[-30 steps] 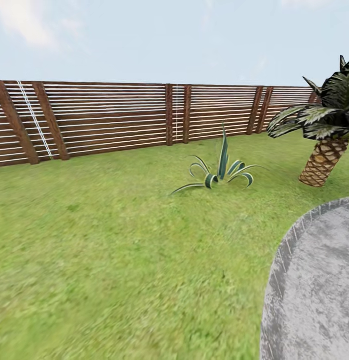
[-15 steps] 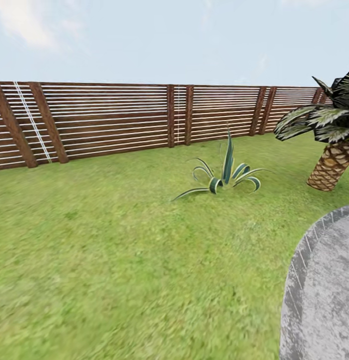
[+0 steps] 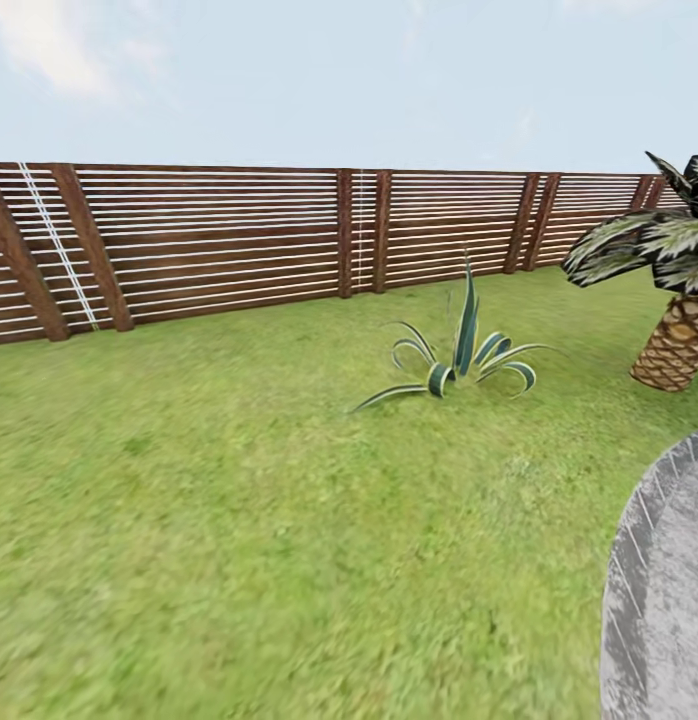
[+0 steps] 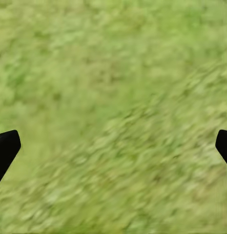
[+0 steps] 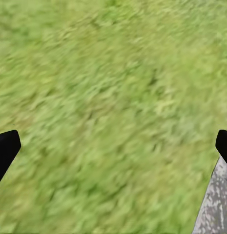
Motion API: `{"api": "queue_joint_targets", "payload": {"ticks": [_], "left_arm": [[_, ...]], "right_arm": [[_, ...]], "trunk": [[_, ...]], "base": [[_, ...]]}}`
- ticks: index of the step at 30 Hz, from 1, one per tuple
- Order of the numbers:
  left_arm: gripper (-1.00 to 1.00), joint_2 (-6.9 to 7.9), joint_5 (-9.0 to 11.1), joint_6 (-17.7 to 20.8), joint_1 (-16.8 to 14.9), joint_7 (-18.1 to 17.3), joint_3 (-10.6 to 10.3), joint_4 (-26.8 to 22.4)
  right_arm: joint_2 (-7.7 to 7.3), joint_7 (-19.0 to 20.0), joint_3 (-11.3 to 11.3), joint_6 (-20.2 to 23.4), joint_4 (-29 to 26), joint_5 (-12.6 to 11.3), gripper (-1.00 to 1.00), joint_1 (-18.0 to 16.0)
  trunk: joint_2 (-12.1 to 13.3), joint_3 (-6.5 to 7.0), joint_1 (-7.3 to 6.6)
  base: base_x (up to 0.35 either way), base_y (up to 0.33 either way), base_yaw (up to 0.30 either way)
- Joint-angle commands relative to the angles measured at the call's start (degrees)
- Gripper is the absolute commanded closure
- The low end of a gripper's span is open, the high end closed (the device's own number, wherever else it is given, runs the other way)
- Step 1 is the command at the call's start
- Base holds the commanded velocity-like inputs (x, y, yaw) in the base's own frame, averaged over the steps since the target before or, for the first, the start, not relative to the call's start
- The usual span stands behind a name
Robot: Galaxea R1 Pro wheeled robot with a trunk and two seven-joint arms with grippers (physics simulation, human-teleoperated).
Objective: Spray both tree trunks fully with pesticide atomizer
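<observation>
— What's out there in front of the robot?

— Mostly the garden's wide green grass lawn (image 3: 239, 520), patchy in lighter and darker green and a bit blurred close in. Round the far edge runs a brown wooden fence of horizontal slats (image 3: 219, 245) with darker slanted posts, under a pale blue sky with thin cloud.

— Anything standing on the lawn?

— At the near right there's a curved slab of mottled grey stone with a ribbed rim (image 3: 659, 590), cut off by the frame. Farther back on the right is a short palm with a scaly tan trunk and dark striped fronds (image 3: 674, 340), leaning a little. Near the middle, well apart from both, sits a small spiky plant with green, white-edged leaves (image 3: 459, 360), one blade upright and the others curling down to the grass.

— And the pincers?

— The left gripper (image 4: 113, 146) is spread wide, its two black fingertips (image 4: 6, 148) at opposite edges, nothing but grass between them. The right gripper (image 5: 113, 146) is just as wide and bare, over grass beside a corner of that grey stone.
</observation>
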Motion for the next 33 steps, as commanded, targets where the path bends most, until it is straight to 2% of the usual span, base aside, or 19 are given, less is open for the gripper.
{"api": "queue_joint_targets", "payload": {"ticks": [1,33], "left_arm": [[-1.00,0.16,0.03,0.00,0.00,0.03,0.00,0.00],[-1.00,0.52,0.08,-0.04,0.00,0.07,0.00,0.00]], "right_arm": [[0.00,-0.04,-0.01,0.00,-0.03,0.00,-1.00,0.00],[0.00,-0.27,-0.01,-0.01,0.01,-0.18,-1.00,0.00]], "trunk": [[0.00,0.00,0.00],[0.00,0.00,0.00]], "base": [[0.335,0.116,0.000],[0.335,0.113,0.000]]}}
